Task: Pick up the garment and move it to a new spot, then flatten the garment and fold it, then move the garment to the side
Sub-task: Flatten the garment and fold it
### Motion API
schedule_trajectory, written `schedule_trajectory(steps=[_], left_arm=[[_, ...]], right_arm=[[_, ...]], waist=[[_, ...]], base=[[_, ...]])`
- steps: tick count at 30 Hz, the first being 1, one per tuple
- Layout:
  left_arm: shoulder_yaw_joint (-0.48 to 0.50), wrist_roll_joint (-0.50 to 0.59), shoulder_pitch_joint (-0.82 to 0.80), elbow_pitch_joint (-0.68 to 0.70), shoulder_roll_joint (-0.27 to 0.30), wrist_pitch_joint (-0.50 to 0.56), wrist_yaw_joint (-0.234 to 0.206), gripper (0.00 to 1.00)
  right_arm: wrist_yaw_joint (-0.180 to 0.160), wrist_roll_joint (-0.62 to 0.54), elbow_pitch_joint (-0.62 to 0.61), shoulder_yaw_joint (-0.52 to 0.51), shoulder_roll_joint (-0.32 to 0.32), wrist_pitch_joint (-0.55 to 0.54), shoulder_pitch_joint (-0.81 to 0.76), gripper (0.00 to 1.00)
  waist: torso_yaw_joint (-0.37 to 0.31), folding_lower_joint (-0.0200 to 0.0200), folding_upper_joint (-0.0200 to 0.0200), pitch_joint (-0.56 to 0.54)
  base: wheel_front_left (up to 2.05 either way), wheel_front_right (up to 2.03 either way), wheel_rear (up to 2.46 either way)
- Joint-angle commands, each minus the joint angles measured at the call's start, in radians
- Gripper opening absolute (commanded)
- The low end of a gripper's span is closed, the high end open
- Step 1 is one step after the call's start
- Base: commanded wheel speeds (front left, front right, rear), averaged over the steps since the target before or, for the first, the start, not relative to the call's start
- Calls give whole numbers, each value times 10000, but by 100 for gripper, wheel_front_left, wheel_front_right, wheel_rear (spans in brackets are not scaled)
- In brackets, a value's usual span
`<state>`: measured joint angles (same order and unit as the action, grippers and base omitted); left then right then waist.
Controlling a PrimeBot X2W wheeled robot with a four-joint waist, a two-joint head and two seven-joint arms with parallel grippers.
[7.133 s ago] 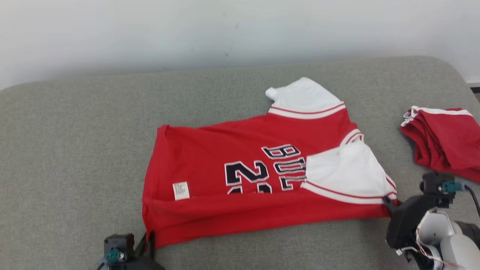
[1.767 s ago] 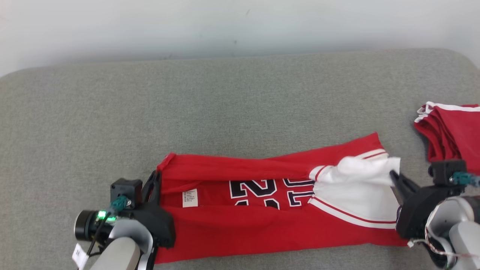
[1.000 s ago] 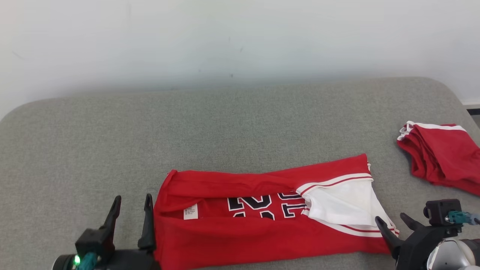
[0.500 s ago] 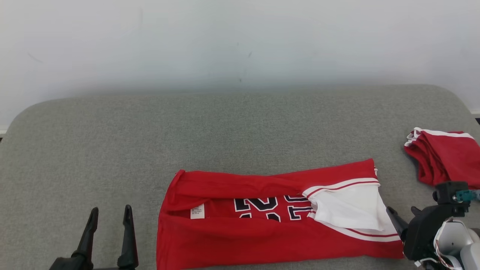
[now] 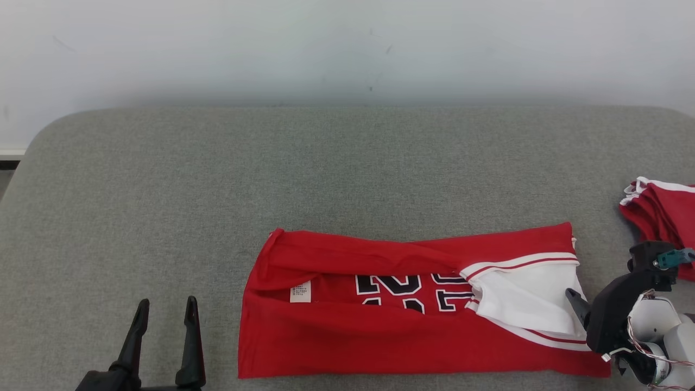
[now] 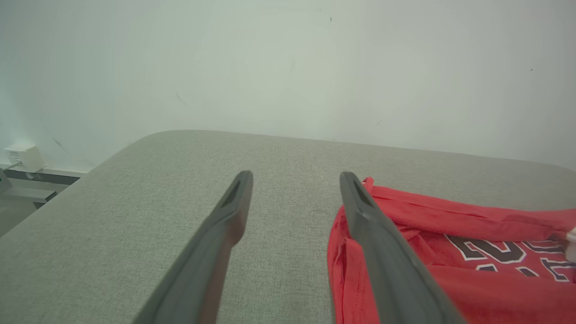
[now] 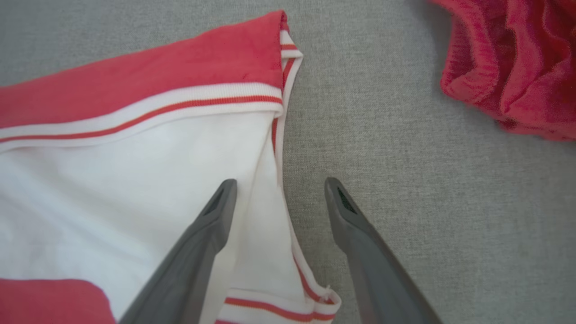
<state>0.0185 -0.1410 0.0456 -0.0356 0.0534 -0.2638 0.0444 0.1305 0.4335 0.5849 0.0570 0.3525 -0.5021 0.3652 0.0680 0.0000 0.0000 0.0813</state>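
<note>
The garment (image 5: 380, 336) is a red jersey with black-and-white lettering, lying on the grey cushion (image 5: 217, 190) folded into a long band. Its white sleeve (image 5: 526, 293) lies on top at the right end. My left gripper (image 5: 165, 307) is held open above the cushion, a short way left of the garment's left end; in the left wrist view the left gripper (image 6: 295, 174) is empty and the garment (image 6: 450, 252) lies to the right. My right gripper (image 7: 280, 181) is open, straddling the edge of the sleeve (image 7: 135, 180) and holding nothing; in the head view the right gripper (image 5: 578, 301) sits at the garment's right end.
A second red garment (image 5: 659, 217) lies bunched at the cushion's right edge, and the right wrist view shows this bunched garment (image 7: 508, 67) close to my right gripper. A pale wall (image 5: 347, 49) runs behind the cushion. Bare cushion stretches to the far side and the left.
The camera has shifted, so the scene sits further right. The garment's far half was folded forward into a band and both grippers have let go. The left gripper now stands further from the garment's left edge.
</note>
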Motion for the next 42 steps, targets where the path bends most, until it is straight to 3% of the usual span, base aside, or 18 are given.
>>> schedule_trajectory(steps=[1, 13, 14, 15, 16, 22, 30, 42], left_arm=[[-8, 82, -102, -7, -11, 0, 6, 100], [-229, -93, -526, 53, -29, -1, -99, 100], [-229, -101, -530, 57, -30, -1, -120, 100], [-236, -89, -529, 63, -32, -1, -153, 100], [-238, -104, -522, 75, -30, -1, -161, 100], [-219, -168, -352, 125, -30, -1, -246, 100], [-290, -271, -180, 174, -29, -1, -337, 100], [-284, -445, 297, 281, -28, -1, -497, 100]], right_arm=[[-4, -56, 69, -19, 10, -33, 63, 100], [10, -30, 1179, 314, -321, -432, 389, 100], [13, 24, 1220, 382, -389, -492, 375, 68], [24, 76, 1235, 440, -452, -527, 372, 22], [34, 93, 1238, 510, -478, -546, 351, 0], [8, 23, 1105, 608, -201, -285, 267, 0], [-19, -462, 472, -8, 275, 346, 516, 0], [-18, -1073, -1586, -1056, 910, -440, -174, 0]], waist=[[128, 0, 0, 135], [514, 0, 0, 728], [513, 0, 0, 731], [507, 0, 0, 729], [499, 0, 0, 720], [347, 0, 0, 572], [17, 0, 0, 182], [-496, 0, 0, -520]], base=[[0, 0, 0], [0, 0, 0], [0, 0, 0], [0, 0, 0], [0, 0, 0], [0, 0, 0], [0, 0, 0], [0, 0, 0]])
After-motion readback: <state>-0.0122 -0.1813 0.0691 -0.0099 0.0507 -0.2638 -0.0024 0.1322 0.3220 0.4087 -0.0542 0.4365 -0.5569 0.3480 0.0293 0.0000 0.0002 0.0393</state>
